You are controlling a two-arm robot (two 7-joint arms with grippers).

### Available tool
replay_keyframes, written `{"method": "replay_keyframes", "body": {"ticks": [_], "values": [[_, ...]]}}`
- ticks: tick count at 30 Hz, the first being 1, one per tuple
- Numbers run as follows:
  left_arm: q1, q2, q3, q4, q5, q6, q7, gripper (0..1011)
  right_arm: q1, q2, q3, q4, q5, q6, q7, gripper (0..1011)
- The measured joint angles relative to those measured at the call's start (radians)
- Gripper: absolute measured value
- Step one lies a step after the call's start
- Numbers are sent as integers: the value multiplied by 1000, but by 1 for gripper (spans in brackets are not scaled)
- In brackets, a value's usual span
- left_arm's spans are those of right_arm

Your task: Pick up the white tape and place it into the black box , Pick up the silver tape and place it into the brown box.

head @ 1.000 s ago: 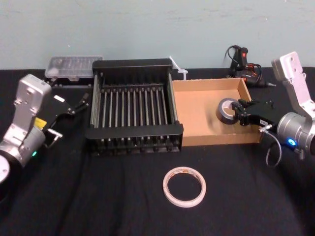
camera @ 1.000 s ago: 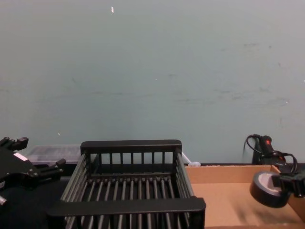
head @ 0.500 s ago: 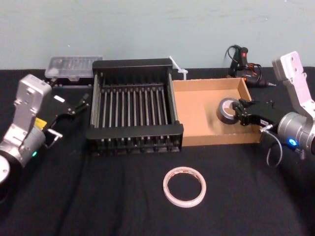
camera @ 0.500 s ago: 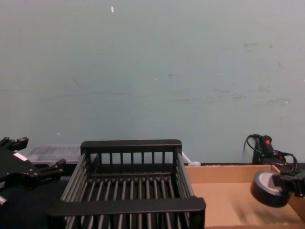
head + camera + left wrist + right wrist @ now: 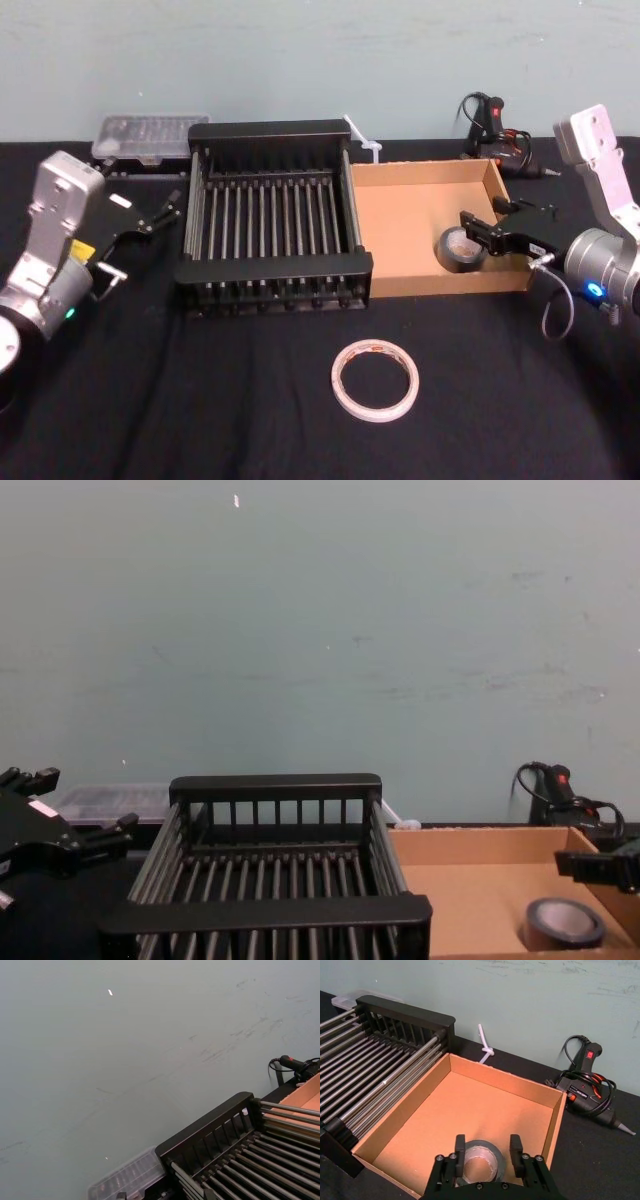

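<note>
Now | right gripper (image 5: 474, 229) spread over silver tape (image 5: 459, 249) (flat in brown box (image 5: 420, 170)) | left gripper (image 5: 160, 208) parked, agape

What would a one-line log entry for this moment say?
silver tape: lying in brown box | right gripper: open, above it | white tape: on table | left gripper: parked beside black box
</note>
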Motion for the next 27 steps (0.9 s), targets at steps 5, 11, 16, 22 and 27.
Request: {"method": "replay_keyframes", "body": {"ticks": [5, 11, 16, 22, 27], "values": [[0, 0, 0, 0, 0, 0, 0, 1001, 0, 0, 0, -1, 1, 0, 0, 705], [0, 0, 0, 0, 0, 0, 0, 1001, -1, 1, 0, -1, 1, 1, 0, 890], [0, 0, 0, 0, 0, 0, 0, 1001, -1, 1, 0, -1, 1, 1, 0, 1002], [0, 0, 0, 0, 0, 0, 0, 1001, -6, 2, 6, -10, 1, 1, 11, 1002], [0, 0, 0, 0, 0, 0, 0, 1001, -27, 19, 11, -55, 2, 10, 40, 1002]]}}
